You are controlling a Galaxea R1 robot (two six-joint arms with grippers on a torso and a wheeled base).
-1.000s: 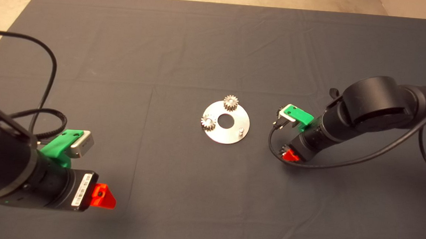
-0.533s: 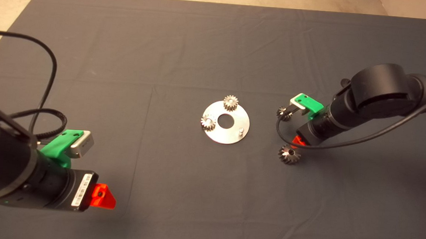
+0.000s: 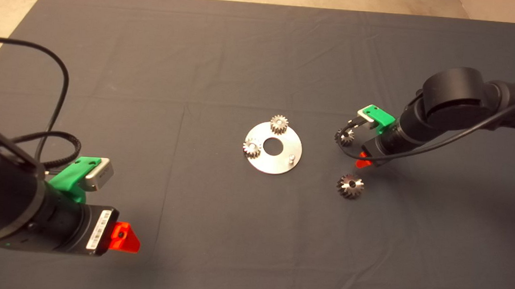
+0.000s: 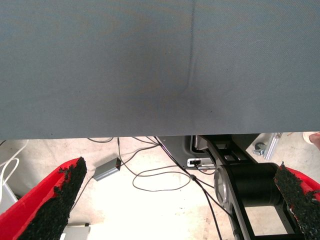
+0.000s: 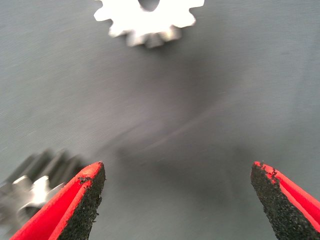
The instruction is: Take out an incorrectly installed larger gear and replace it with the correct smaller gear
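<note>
Head view: larger gear point(image 3: 350, 186) lies flat on mat point(image 3: 199, 69), off the plate point(image 3: 279, 161), at approx 4 o'clock from it. Smaller gear point(image 3: 344, 136) lies loose at approx 3 o'clock from plate, apart from it. 2 other small gears point(image 3: 279, 124) point(image 3: 252, 148) sit on plate; 3rd pin point(image 3: 291, 157) is bare, so removal looks done, pick of replacement is next.

R gripper point(image 3: 364, 160) hovers w/ fingers wide apart, nothing between them. Key relation: smaller gear is near it at approx 10 o'clock, larger gear at approx 7 o'clock. R wrist view agrees: smaller gear point(image 5: 149, 20) ahead of the open fingers, larger gear point(image 5: 35, 185) just beside 1 finger point(image 5: 82, 200), so risk of nudging it.

R arm far nearer than L. L gripper point(image 3: 120, 239) parked at mat's 8 o'clock, fingers apart, empty.
</note>
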